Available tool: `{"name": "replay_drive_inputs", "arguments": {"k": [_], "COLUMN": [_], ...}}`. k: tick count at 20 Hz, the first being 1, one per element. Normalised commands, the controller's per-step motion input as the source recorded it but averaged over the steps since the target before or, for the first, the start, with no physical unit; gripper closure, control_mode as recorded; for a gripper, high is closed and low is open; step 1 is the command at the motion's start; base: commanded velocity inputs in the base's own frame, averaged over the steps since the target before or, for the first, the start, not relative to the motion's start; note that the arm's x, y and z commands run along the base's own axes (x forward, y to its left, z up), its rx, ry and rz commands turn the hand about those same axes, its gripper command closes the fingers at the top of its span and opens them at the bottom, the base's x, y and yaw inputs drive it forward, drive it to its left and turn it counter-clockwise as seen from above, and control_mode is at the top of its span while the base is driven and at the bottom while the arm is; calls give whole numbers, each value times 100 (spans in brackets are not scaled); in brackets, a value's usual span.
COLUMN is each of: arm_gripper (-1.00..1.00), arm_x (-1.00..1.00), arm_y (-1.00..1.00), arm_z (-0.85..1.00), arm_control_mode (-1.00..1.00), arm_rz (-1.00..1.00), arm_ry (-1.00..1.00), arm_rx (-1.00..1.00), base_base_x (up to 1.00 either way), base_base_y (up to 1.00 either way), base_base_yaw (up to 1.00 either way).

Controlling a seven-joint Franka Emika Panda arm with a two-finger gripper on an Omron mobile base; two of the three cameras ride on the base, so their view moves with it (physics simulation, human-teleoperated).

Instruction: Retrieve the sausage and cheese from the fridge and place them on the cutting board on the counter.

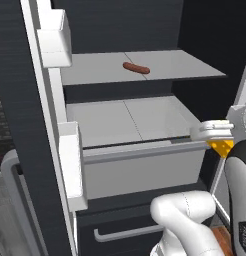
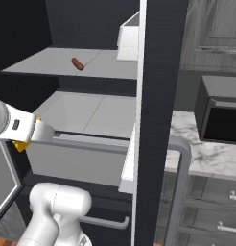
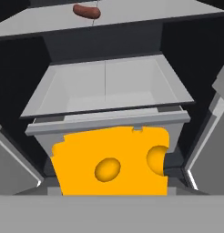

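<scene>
The sausage lies on the upper grey shelf of the open black fridge. My gripper hangs in front of the fridge's pulled-out grey bin, level with its front rim and centred before it. It is shut on the cheese, a yellow-orange wedge with holes. In the hand view the cheese covers the fingertips. The cutting board is out of view.
The fridge's open right door stands edge-on beside the arm, with a grey handle. Right of it runs a marble counter with a dark appliance over grey cabinets. A lower fridge drawer handle sits under the bin.
</scene>
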Motion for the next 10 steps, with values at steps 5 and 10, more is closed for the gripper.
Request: {"name": "replay_drive_inputs", "arguments": {"k": [5,10], "arm_gripper": [100,100], "arm_x": [-8,0], "arm_y": [0,0], "arm_z": [0,0], "arm_control_mode": [100,100], "arm_rz": [0,0], "arm_ry": [-1,0], "arm_rx": [0,0], "base_base_x": [-69,-100], "base_base_y": [2,0], "base_base_yaw": [0,-16]}}
